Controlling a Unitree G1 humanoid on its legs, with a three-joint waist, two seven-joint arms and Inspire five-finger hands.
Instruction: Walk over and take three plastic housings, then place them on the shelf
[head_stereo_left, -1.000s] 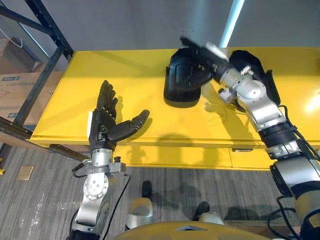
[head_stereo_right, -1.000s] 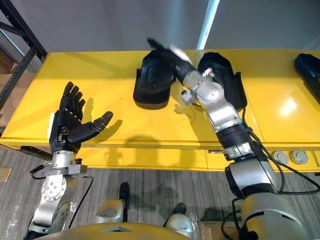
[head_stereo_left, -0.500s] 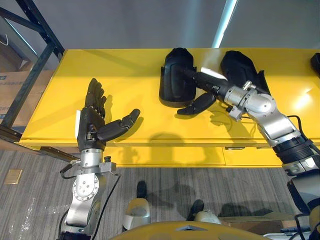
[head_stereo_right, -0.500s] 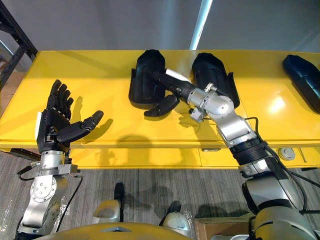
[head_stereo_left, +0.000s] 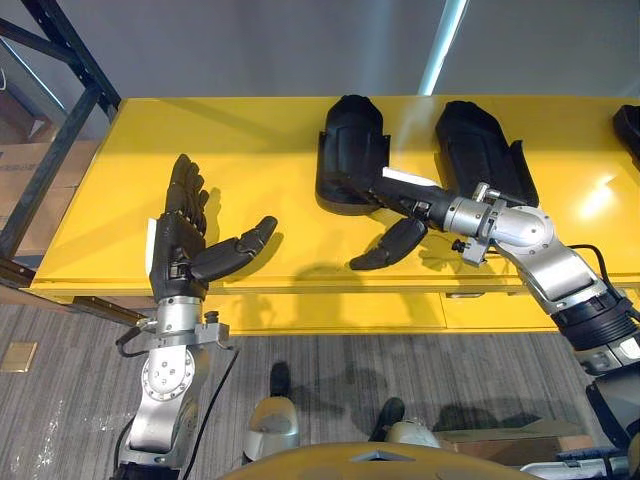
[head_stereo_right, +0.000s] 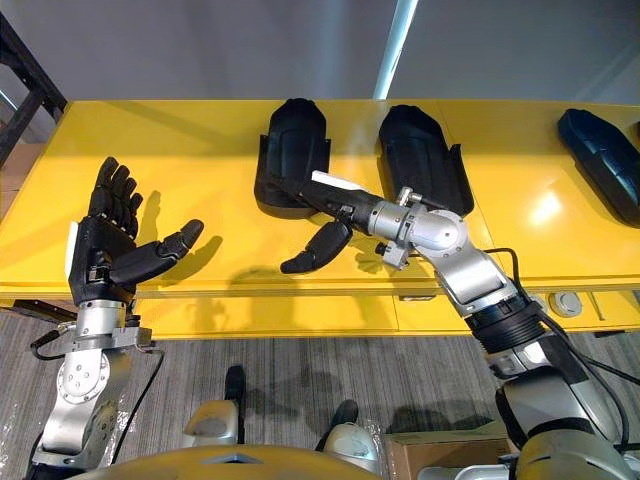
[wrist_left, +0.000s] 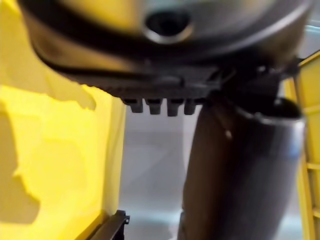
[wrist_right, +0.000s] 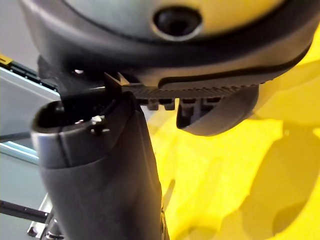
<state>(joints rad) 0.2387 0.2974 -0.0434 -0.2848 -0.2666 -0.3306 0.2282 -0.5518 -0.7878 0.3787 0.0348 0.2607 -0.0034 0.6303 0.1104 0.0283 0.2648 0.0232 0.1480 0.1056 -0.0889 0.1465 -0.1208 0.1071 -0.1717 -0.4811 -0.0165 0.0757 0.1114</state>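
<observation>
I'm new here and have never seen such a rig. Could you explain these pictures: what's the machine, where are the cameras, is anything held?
This is a humanoid robot with two dark fingered hands. The two wide pictures come from a stereo camera on its head, looking down; the two close ones come from cameras on its wrists. On the yellow table lie three black plastic housings: the left housing, the middle housing and the right housing. The left hand hovers open over bare table. The right hand reaches to the left housing's near end with straight fingers, thumb spread. Nothing is held yet.
</observation>
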